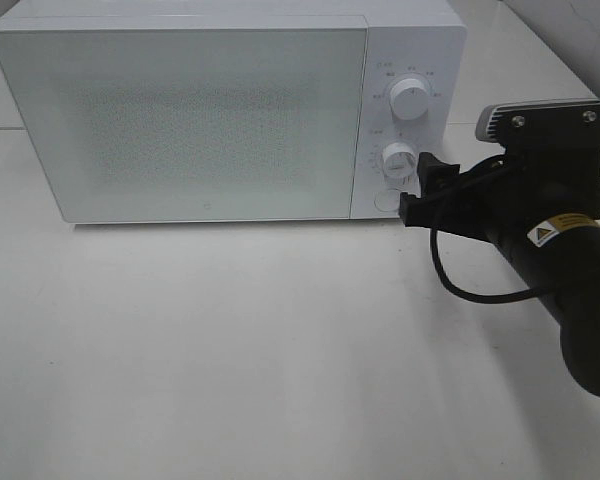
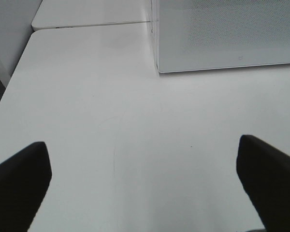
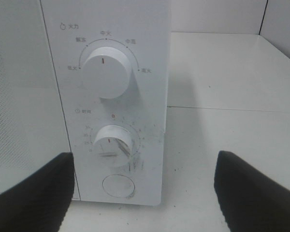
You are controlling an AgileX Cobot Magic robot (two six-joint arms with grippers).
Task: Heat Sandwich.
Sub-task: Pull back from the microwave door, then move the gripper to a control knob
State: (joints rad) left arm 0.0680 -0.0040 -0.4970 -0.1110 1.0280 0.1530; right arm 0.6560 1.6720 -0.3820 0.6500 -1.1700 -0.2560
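Note:
The sandwich is out of view in every frame. A white microwave (image 1: 180, 110) stands at the back of the table with its frosted door shut. My right gripper (image 1: 417, 185) is open right in front of the control panel, jaws either side of the lower timer knob (image 3: 112, 145) and the round door button (image 3: 118, 185), and I cannot tell whether it touches them. The upper power knob (image 3: 105, 70) sits above. My left gripper (image 2: 145, 183) is open over bare table, with the microwave's lower left corner (image 2: 159, 67) ahead of it.
The white table (image 1: 230, 350) stretches in front of the microwave. A table seam (image 2: 87, 24) runs behind it on the left. The right arm's black body (image 1: 560, 260) and its cable (image 1: 470, 290) hang over the right side.

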